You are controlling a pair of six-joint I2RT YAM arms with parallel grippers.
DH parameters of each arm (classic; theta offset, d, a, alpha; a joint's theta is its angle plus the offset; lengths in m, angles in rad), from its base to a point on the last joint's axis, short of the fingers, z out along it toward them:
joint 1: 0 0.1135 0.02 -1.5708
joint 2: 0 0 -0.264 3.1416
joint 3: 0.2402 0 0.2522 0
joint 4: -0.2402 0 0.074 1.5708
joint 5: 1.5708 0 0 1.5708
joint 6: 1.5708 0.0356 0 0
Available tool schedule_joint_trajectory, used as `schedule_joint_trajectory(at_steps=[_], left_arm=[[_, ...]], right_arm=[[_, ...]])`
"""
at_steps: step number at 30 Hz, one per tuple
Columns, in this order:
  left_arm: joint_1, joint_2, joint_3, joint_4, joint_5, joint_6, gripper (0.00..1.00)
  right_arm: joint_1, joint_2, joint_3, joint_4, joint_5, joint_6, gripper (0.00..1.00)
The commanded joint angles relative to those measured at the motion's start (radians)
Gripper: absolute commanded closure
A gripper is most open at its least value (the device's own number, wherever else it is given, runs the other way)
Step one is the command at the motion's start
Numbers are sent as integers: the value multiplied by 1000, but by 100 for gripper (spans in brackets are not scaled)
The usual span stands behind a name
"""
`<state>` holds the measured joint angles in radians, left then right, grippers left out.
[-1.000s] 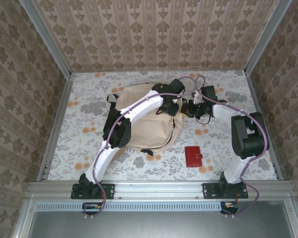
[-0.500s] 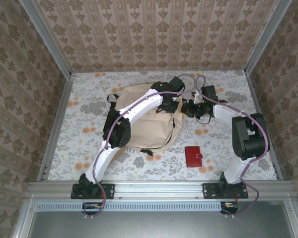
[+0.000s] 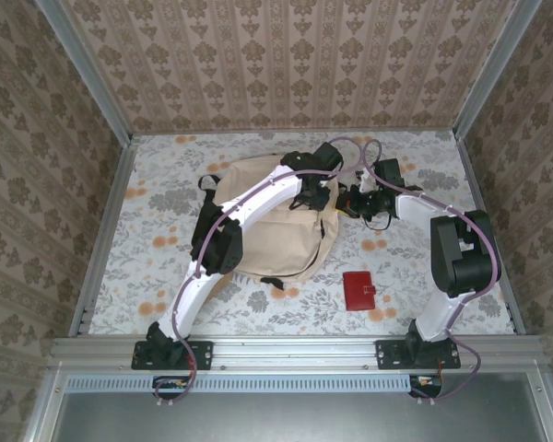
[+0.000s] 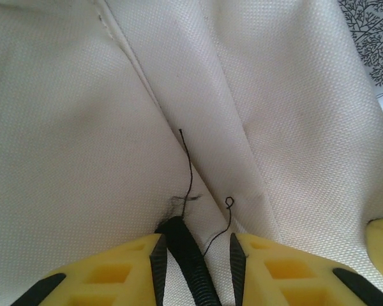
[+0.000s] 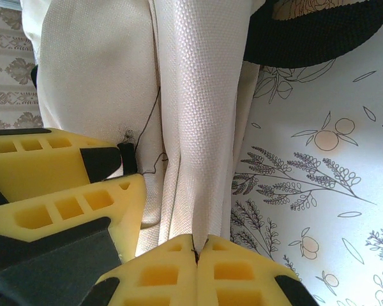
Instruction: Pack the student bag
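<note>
Bag (image 3: pixel 276 238) lies flat mid-table (image 3: pixel 157 212), both arms meeting at its far right edge. R gripper (image 5: pixel 195 242) is closed tight on a fold (image 5: pixel 201 115) of bag cloth, pinching it as an anchor. L gripper (image 4: pixel 196 240) stands part open, fingers straddling the black pull (image 4: pixel 186 258) w/o clamping it; cloth shows between pull and one pad. Step in hand, my read: get the zip open so packing can start. To do it well: close L squarely on the pull, not on the frayed thread (image 4: pixel 189 159) beside it. Draw along the seam line, not up. R should hold the fold taut against the draw so cloth doesn't bunch and jam the slider. Risk: pull is thin, may slip from the pads. Views: L wrist gives the pull-to-pad gap and seam direction. R wrist gives the pinch on the fold, L fingers side-on just beside it, and a black strap (image 5: pixel 319 29) over the floral table. Top view is too coarse for grip detail but places a red wallet (image 3: pixel 358 290) near the bag's near right corner, apart from it; prob. an item to pack.
</note>
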<state>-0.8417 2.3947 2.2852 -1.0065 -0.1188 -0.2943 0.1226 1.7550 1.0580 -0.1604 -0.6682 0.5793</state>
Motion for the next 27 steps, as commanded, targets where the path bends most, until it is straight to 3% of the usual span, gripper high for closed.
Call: schedule_joint_trajectory(at_steps=[1, 7, 15, 19, 25, 27], left_arm=[[7, 7, 10, -33, -37, -12, 66], [19, 25, 20, -93, -133, -84, 65], [37, 17, -32, 0, 177, -98, 58], [42, 27, -29, -4, 161, -142, 56], [48, 41, -33, -10, 185, -172, 66], [48, 40, -27, -6, 181, -172, 74]], right_arm=[[8, -37, -1, -6, -51, -9, 100], [7, -36, -1, -4, -53, -5, 100], [9, -40, -1, 1, -60, -3, 100], [9, -40, -6, 2, -59, -3, 100], [9, -40, -5, 1, -60, -2, 100], [9, -39, -6, 1, -60, -3, 100]])
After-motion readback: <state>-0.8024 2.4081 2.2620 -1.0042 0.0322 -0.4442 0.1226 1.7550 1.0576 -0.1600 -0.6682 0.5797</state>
